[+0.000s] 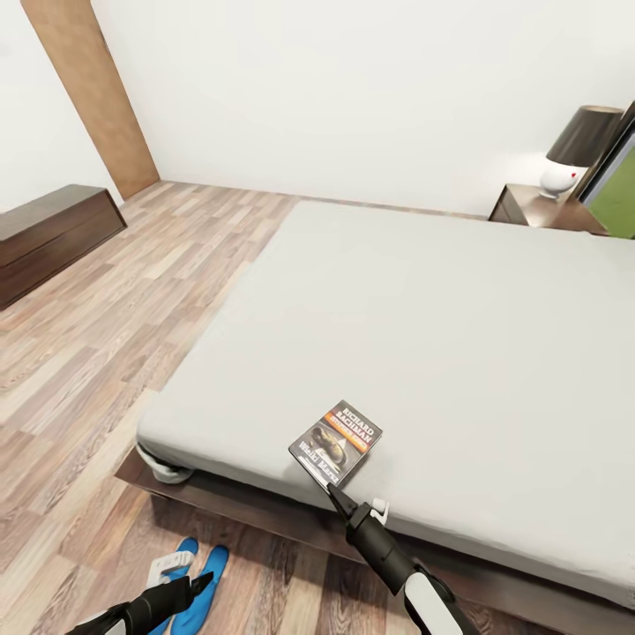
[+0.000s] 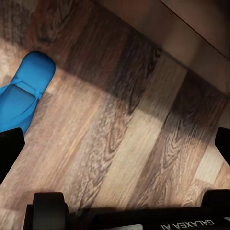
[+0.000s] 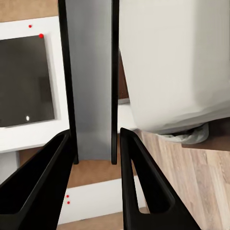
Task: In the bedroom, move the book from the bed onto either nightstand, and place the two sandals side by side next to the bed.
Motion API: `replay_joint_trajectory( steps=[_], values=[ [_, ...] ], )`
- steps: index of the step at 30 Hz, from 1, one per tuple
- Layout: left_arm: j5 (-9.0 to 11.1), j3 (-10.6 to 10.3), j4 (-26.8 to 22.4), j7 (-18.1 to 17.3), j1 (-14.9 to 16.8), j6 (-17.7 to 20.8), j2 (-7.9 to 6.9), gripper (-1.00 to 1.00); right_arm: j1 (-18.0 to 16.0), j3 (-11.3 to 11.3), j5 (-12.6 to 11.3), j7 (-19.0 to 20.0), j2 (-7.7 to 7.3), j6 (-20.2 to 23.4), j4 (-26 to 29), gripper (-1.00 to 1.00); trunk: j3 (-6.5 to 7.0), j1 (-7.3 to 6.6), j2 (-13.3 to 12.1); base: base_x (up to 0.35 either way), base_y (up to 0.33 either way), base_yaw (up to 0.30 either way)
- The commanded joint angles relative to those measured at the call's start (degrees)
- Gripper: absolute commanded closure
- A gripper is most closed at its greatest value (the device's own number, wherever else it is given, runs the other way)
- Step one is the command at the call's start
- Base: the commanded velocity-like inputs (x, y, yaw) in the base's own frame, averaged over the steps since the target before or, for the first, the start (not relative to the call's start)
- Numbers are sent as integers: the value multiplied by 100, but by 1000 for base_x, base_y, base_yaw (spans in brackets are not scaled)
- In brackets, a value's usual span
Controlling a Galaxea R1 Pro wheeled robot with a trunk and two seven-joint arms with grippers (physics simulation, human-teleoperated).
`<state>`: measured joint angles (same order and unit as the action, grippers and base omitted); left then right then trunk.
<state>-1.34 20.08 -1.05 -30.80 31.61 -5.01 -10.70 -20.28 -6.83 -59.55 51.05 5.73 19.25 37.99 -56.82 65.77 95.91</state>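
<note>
Evidently the book [image 1: 336, 441], a thin paperback with "RICHARD BACHMAN" on its dark cover, is pinched at its near edge by the right hand [image 1: 328, 488] and held tilted over the near edge of the bed [image 1: 459, 326], all of it in the air, clear of the grey mattress. In the right wrist view the book [image 3: 92, 81] is seen edge-on as a flat grey slab between the two black fingers [image 3: 139, 187], which are closed against its faces. It is judged light and fairly stiff when shut, though the cover looks glossy and could slip or fan open if held by a corner; a grip across the spine or well in from the edge would be steadier.

A nightstand [image 1: 538, 208] with a lamp [image 1: 578, 150] is seen at the far corner, well apart from the book, so a long carry is expected.

The blue sandals [image 1: 196, 582] lie together on the plank floor [image 1: 97, 353] just beside the bed frame. One sandal [image 2: 24, 93] is seen in the left wrist view; being thin, flat and flexible, they are likely best taken at the strap. The left hand [image 1: 198, 586] hovers above them, its fingers spread wide and empty.
</note>
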Motion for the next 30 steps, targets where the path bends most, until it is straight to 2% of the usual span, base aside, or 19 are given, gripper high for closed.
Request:
replay_joint_trajectory(
  steps=[1,21,30],
  values=[
    [-15,12,8,-14,3,-26,-2,-100,-2,-10,-57,2,-2,49,-3,100,15,-23,-40,0,0,0],
    [-15,13,8,-14,3,-26,-2,-100,-2,-28,-49,-11,-2,63,-14,100,374,-462,-842,0,0,0],
    [-15,9,8,-27,3,-26,-2,-100,-2,-65,20,17,-42,239,94,100,536,-660,-1203,0,0,0]
  ],
)
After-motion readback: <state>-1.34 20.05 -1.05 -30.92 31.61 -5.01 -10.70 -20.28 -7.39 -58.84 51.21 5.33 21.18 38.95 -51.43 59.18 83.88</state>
